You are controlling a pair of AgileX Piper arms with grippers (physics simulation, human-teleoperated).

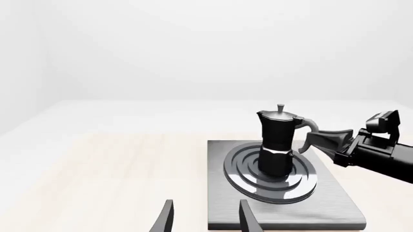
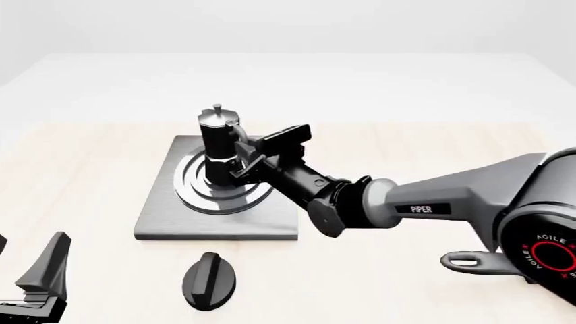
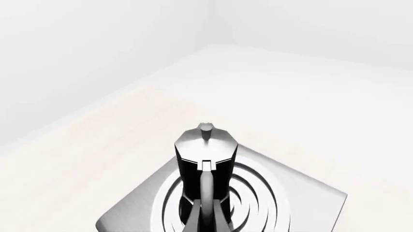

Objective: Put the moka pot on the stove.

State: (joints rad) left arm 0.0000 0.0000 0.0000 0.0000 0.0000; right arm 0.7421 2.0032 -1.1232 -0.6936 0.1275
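Observation:
The moka pot stands upright on the round burner of the grey stove, black body below and silver lid with a knob on top. It also shows in the left wrist view and in the right wrist view. My right gripper reaches in from the right and is closed around the pot's black handle; its fingers sit tight beside the handle at the bottom of the right wrist view. My left gripper is open and empty, near the table's front left corner.
A black oval knob lies on the table just in front of the stove. The right arm stretches across the table's right half. The light wood table surrounds the stove.

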